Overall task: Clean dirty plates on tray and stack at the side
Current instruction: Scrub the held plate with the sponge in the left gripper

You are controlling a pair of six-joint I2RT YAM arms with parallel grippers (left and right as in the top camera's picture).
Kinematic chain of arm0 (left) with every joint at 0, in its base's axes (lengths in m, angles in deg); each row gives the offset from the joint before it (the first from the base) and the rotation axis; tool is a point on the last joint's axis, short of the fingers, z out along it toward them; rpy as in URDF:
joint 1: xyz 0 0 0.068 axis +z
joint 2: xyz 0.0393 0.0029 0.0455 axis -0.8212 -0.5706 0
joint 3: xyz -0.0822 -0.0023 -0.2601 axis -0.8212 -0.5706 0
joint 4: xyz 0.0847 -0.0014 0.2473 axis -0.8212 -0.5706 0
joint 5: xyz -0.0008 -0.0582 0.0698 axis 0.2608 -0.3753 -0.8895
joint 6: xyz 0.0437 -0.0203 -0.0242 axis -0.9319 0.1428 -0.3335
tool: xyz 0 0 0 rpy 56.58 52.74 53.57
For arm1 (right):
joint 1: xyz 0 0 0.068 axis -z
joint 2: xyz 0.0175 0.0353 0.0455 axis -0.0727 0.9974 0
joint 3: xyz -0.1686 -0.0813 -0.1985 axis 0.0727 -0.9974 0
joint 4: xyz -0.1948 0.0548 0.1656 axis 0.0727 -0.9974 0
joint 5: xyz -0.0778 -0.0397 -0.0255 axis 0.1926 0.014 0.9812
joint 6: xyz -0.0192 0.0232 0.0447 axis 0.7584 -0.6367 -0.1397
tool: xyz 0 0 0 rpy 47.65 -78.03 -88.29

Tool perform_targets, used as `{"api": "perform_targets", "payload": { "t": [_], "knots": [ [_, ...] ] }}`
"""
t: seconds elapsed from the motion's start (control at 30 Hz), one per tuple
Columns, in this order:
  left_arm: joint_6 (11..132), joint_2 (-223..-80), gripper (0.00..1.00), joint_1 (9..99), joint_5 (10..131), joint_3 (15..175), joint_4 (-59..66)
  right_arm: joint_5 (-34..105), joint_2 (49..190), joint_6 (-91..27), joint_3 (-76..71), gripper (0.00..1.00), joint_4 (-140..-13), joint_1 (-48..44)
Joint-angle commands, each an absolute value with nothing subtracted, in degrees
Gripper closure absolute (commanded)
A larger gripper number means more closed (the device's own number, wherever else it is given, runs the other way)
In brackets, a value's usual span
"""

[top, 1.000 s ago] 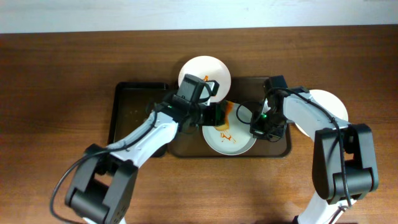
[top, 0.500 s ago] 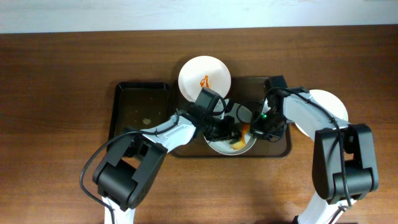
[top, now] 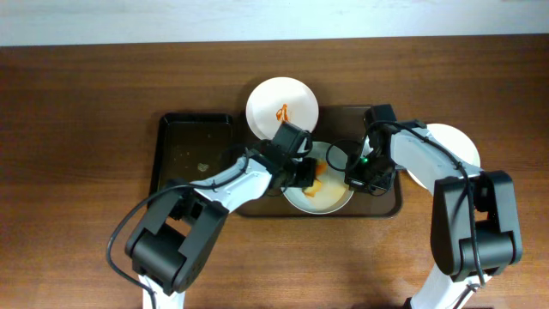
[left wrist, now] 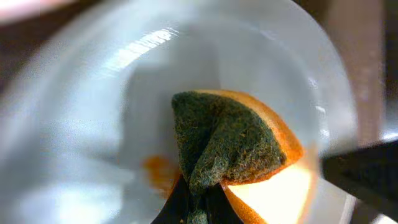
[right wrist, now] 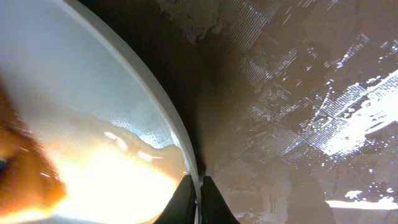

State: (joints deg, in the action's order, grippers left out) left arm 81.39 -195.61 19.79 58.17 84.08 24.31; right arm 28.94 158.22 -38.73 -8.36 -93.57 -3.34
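A white plate [top: 330,202] smeared with orange sauce lies on the brown tray [top: 390,204]. My left gripper [top: 305,174] is shut on a green and orange sponge [left wrist: 233,140] that presses on the plate [left wrist: 99,124]. My right gripper [top: 354,178] is shut on the plate's right rim [right wrist: 163,118], over the tray [right wrist: 298,106]. A second plate [top: 268,101] with an orange squiggle overlaps the tray's far left edge. A plain white plate [top: 459,146] lies on the table right of the tray.
A narrower black tray [top: 184,154] with some crumbs stands left of the brown tray, under my left arm. The wooden table [top: 86,103] extends to both sides.
My left gripper swept the sponge across the plate toward the right and has come back a little left. Most of the sauce squiggle has become a smear. The right arm has not moved.
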Motion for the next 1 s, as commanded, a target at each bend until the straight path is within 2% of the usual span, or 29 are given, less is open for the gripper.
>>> {"api": "perform_targets", "payload": {
  "t": [0.0, 0.23, 0.3, 0.43, 0.5, 0.97],
  "knots": [
    [77.31, -196.84, 1.00, 22.43, 45.88, 82.92, 19.10, 30.36, 159.05, -38.55, -8.32, 0.95, -94.03, -3.71],
    [73.94, -193.38, 1.00, 23.83, 44.05, 86.25, 12.85, 30.36, 159.05, -38.55, -8.32, 0.95, -94.01, -3.69],
    [74.05, -189.89, 1.00, 23.83, 48.84, 88.52, 12.81, 30.36, 159.05, -38.53, -8.32, 0.95, -94.03, -3.71],
    [82.46, -188.95, 1.00, 23.61, 61.95, 88.28, 11.67, 30.36, 159.05, -38.53, -8.32, 0.95, -94.05, -3.71],
    [83.29, -188.95, 1.00, 22.59, 64.49, 87.93, 11.69, 30.36, 159.05, -38.53, -8.32, 0.95, -94.07, -3.71],
    [91.49, -191.99, 1.00, 15.90, 64.81, 86.31, 13.55, 30.36, 159.05, -38.14, -8.32, 0.96, -94.23, -3.69]
  ]
}}
